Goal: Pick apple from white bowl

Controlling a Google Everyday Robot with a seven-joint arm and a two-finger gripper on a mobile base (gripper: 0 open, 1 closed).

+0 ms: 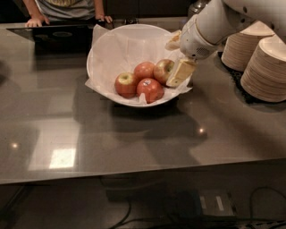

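The white bowl (107, 53), lined with crinkled white paper, stands on the dark table and holds several apples. The apple (163, 70), red with a yellow-green patch, lies at the right of the group. My gripper (176, 58) reaches into the bowl from the right and is open. Its lower cream fingertip (179, 73) rests right beside the apple, and the upper fingertip (173, 42) is near the bowl's far right rim. An all-red apple (144, 69), a sticker apple (150, 89) and a yellow-topped apple (126, 84) lie to the left.
Stacks of beige paper plates (267, 67) stand at the right, close to my arm. A person (67, 9) stands at the far edge behind a dark tray (58, 38). The table's front edge runs across the lower part of the view.
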